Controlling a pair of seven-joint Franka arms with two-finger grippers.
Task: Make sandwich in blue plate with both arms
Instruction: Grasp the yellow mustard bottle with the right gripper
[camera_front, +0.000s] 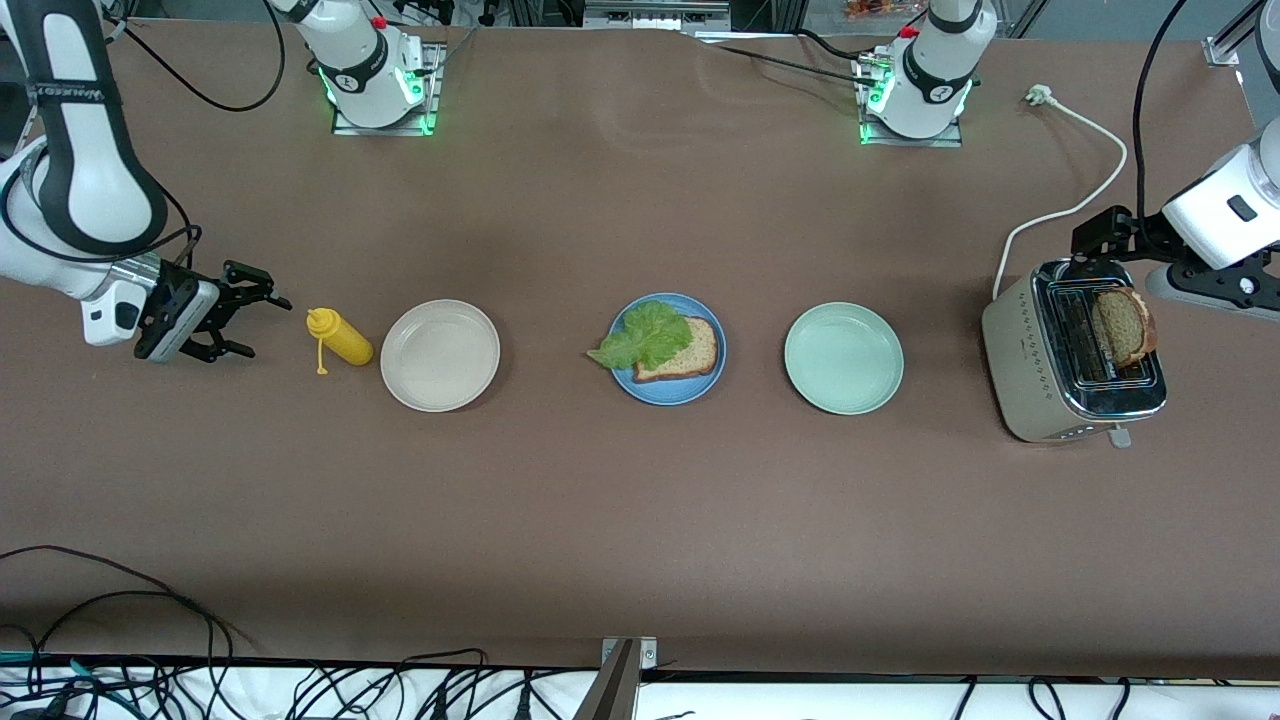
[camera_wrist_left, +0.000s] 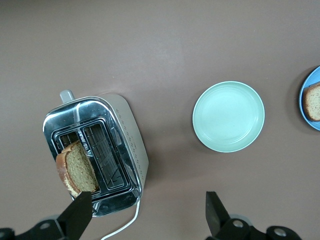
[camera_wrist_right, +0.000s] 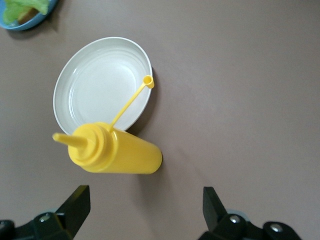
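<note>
The blue plate (camera_front: 661, 392) lies mid-table and holds one brown bread slice (camera_front: 688, 352) with a green lettuce leaf (camera_front: 645, 335) on it. A second bread slice (camera_front: 1122, 325) sticks up from a slot of the toaster (camera_front: 1030, 370) at the left arm's end. My left gripper (camera_front: 1098, 243) is open and empty, in the air over the toaster's cord end. In the left wrist view one fingertip (camera_wrist_left: 80, 209) is beside that slice (camera_wrist_left: 76, 169). My right gripper (camera_front: 258, 322) is open and empty, well above the table beside the yellow squeeze bottle (camera_front: 340, 337).
A beige-white plate (camera_front: 440, 355) lies beside the bottle. A pale green plate (camera_front: 843, 358) lies between the blue plate and the toaster. The toaster's white cord (camera_front: 1085, 200) runs toward the left arm's base. Cables hang along the table's near edge.
</note>
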